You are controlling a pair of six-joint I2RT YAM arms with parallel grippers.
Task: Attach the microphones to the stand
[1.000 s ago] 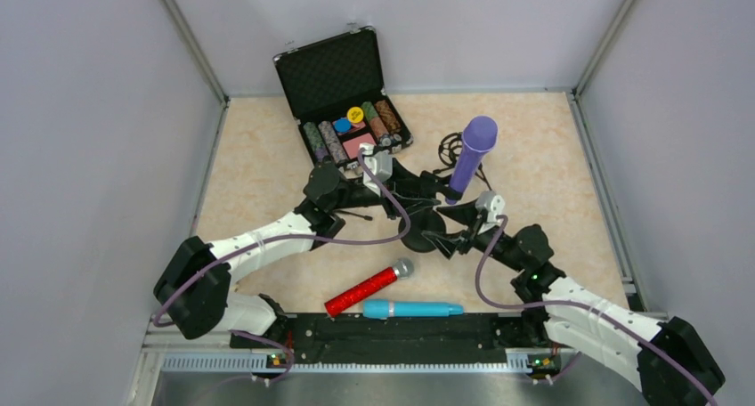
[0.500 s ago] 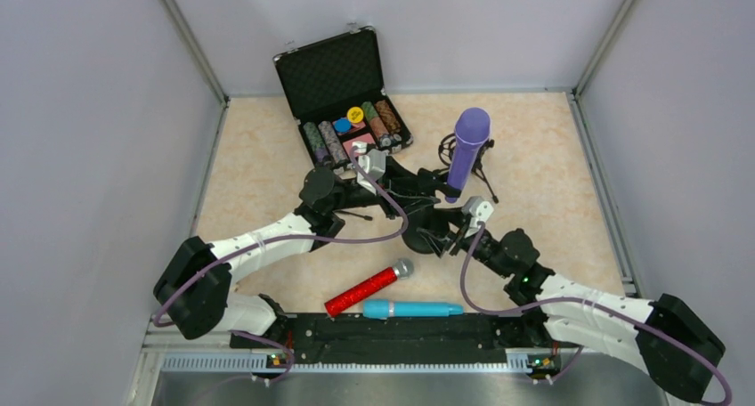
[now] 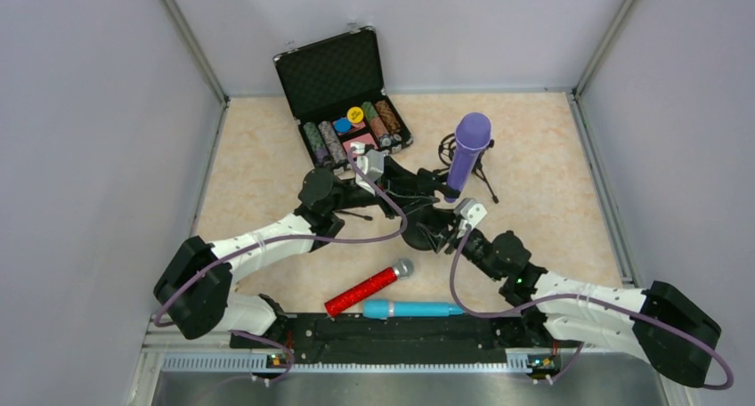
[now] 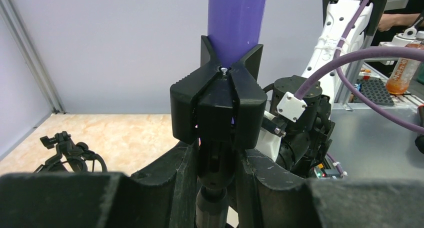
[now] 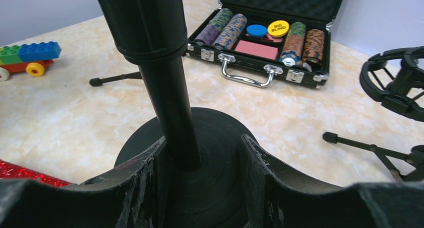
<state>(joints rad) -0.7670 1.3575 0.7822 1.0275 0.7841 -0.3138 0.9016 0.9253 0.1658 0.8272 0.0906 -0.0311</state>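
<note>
The purple microphone [image 3: 467, 150] stands nearly upright in the clip [image 4: 218, 105] of the black stand, whose round base [image 3: 418, 239] rests on the table. It also shows in the left wrist view [image 4: 236, 18]. My left gripper [image 3: 434, 192] [image 4: 217, 163] is shut on the stand's neck just under the clip. My right gripper [image 3: 440, 230] [image 5: 200, 158] is part open just short of the stand's pole [image 5: 167, 103], well above the base. The glittery red microphone [image 3: 368, 288] and the light blue microphone [image 3: 412, 309] lie near the front edge.
An open poker chip case [image 3: 352, 99] [image 5: 265, 35] stands at the back. A small black tripod with a shock mount [image 3: 454, 146] [image 5: 395, 83] stands behind the purple microphone. A toy brick car [image 5: 27, 55] is on the table to the left.
My right arm has lowered its gripper slightly, just short of the pole. The purple microphone has shifted slightly left and stands more upright. The left gripper keeps its hold.
</note>
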